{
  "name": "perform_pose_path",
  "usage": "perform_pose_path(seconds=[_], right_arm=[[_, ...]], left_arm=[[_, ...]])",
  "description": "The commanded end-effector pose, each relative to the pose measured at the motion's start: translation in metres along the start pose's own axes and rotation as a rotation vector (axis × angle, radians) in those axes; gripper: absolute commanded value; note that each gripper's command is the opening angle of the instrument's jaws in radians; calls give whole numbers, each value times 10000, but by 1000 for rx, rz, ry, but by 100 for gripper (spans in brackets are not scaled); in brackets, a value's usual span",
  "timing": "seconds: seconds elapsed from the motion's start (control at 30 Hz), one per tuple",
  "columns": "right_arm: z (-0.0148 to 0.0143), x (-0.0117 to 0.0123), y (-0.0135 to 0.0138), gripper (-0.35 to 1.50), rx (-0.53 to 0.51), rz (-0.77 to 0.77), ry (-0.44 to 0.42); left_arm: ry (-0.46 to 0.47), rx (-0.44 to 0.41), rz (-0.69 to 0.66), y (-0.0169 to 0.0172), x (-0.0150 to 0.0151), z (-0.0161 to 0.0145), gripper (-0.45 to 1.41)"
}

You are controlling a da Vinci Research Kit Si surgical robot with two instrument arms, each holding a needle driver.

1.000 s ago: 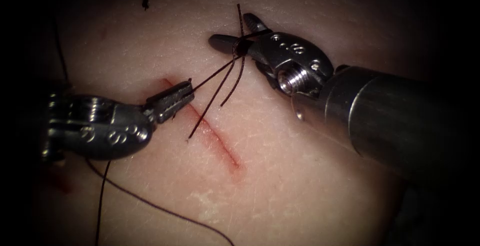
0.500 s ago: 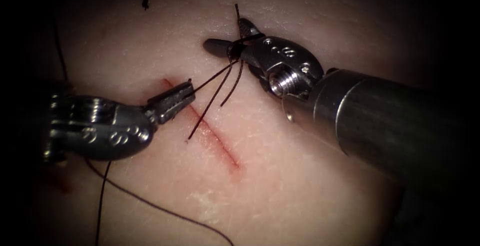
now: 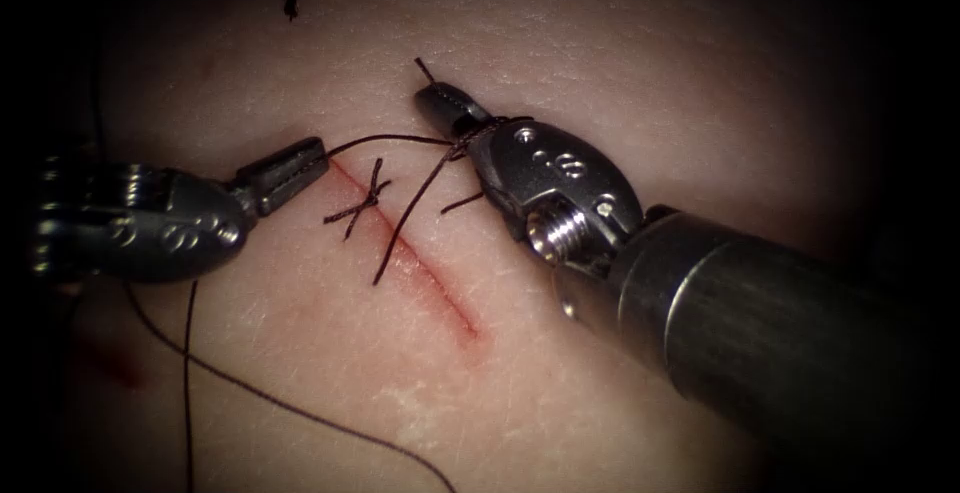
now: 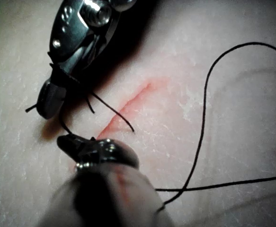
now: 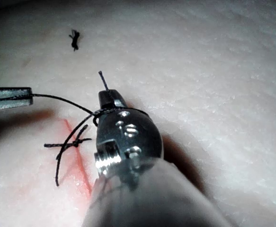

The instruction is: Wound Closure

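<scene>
Left end effector [image 3: 300, 160]: you have it clenched on thread [image 3: 385, 139], leaving the strand slack.
Right end effector [image 3: 447, 108]: clenched on thread wrapped at its tip.
Knot [image 3: 366, 199]: sits on the cut [image 3: 430, 288] in the tissue [image 3: 600, 43].

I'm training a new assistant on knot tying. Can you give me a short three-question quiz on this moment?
1. True or false: the left end effector holds thread.
2. What lies across the cut on the tissue? A) a needle B) a knot with short tails C) a clip
3. The right end effector is shut on ____.

Key: 1 true; 2 B; 3 thread.
</scene>
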Motion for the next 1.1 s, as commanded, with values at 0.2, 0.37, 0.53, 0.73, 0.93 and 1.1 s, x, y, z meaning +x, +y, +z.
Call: perform_pose_path(seconds=[0.2, 0.37, 0.53, 0.73, 0.93, 1.1], right_arm=[[-19, -21, -41, -35, -2, -79, 48], [-27, -36, -59, -35, -9, -112, 69], [-34, -53, -74, -35, -12, -127, 78], [-42, -70, -91, -35, -11, -140, 89], [-46, -85, -109, -35, -10, -152, 98], [-46, -87, -121, -35, -16, -151, 105]], left_arm=[[-43, -23, -11, -24, -22, 25, -45], [-73, -9, -32, -48, -24, 55, -45], [-80, 2, -11, -62, -16, 82, -45], [-49, -4, -15, -82, -7, 101, -45], [-14, 7, -30, -110, 0, 114, -45], [-14, 14, -21, -134, 2, 122, -45]])
